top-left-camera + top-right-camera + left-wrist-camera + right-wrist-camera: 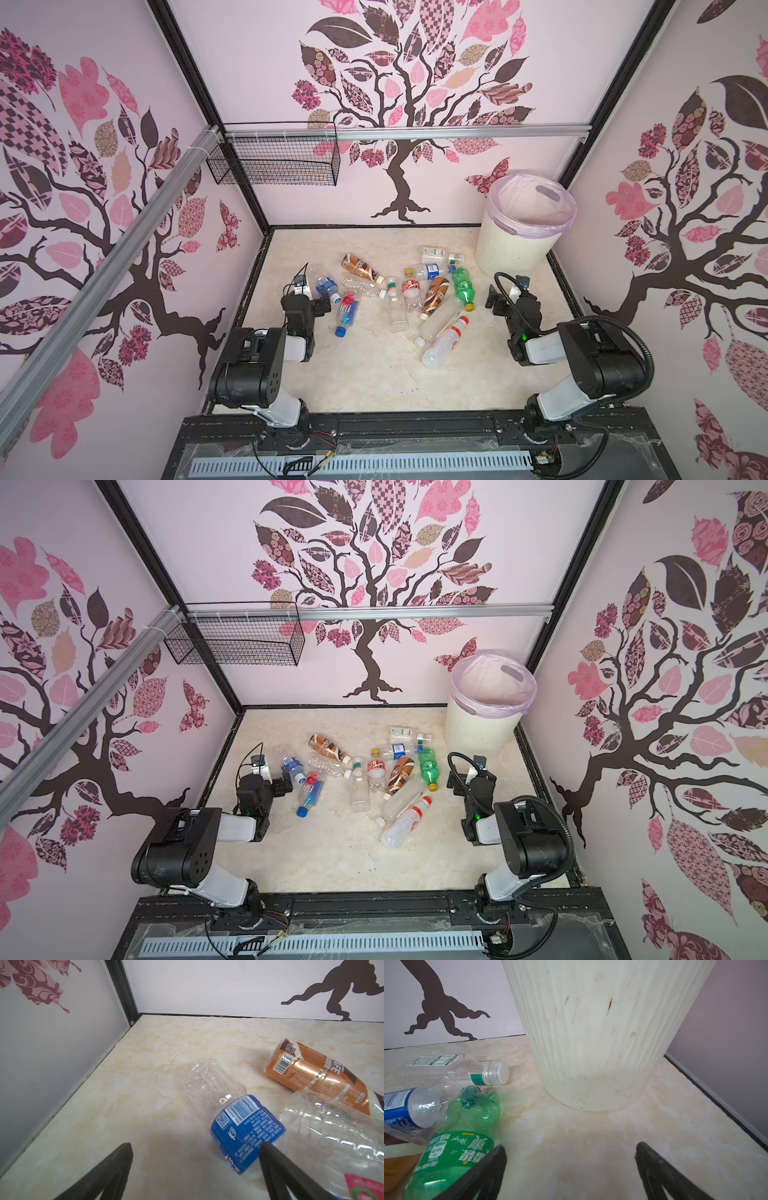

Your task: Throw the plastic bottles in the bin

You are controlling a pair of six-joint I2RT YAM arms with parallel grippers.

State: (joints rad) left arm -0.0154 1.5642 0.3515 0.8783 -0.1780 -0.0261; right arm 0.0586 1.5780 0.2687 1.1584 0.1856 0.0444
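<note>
Several plastic bottles lie in a loose heap in the middle of the marble floor, among them a brown-labelled one (359, 266), a green one (462, 286) and a red-capped clear one (446, 340). The cream ribbed bin (523, 232) (484, 712) with its lilac bag stands at the back right. My left gripper (311, 296) (195, 1145) is open and empty, with a blue-labelled clear bottle (245, 1126) right beside one finger. My right gripper (509, 293) (571, 1146) is open and empty, facing the bin's wall (602, 1032), with the green bottle (463, 1142) a short gap to the left of the fingers.
A black wire mesh basket (274, 160) hangs from the aluminium rail (457, 132) at the back left. Patterned walls close the floor in on three sides. A crushed clear bottle (332, 1130) and a brown-labelled bottle (311, 1078) lie near the left gripper.
</note>
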